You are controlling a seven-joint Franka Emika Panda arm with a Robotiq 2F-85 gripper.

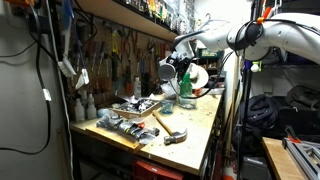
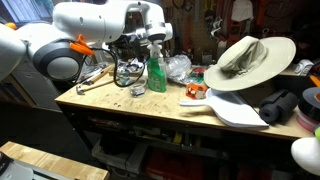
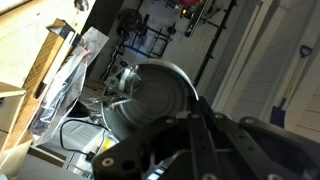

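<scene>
In the wrist view the gripper [image 3: 188, 128] fills the lower part of the picture. Its jaws are closed around a metal cup [image 3: 150, 95], as far as this view lets one judge. The cup lies on its side in the grip, with its round body pointing away from the camera. It is lifted in the air and does not touch the counter [image 1: 197, 132].

In both exterior views the gripper [image 1: 176, 68] [image 2: 150, 38] hangs above the cluttered back part of the counter [image 2: 120, 104]. The cup [image 1: 168, 71] shows there as a pale round disc. Just beside and a little below it stands a green spray bottle [image 1: 186, 88] [image 2: 157, 72], and this is the nearest thing that could be hit.

To do this carrying step well, I think the grip should not be loosened at all, because a smooth metal wall slips easily when the cup is tilted. The wrist should turn slowly. Any sideways movement should be made at this height or higher, so that the cup passes over the top of the spray bottle and not against it. If the cup goes down, a bare part of the counter is better than the clutter.

Farther away a hammer [image 1: 168, 129] lies near the front edge. A wide hat [image 2: 250, 58] rests well apart from the arm, and hand tools [image 1: 112, 50] hang on the wall behind.
</scene>
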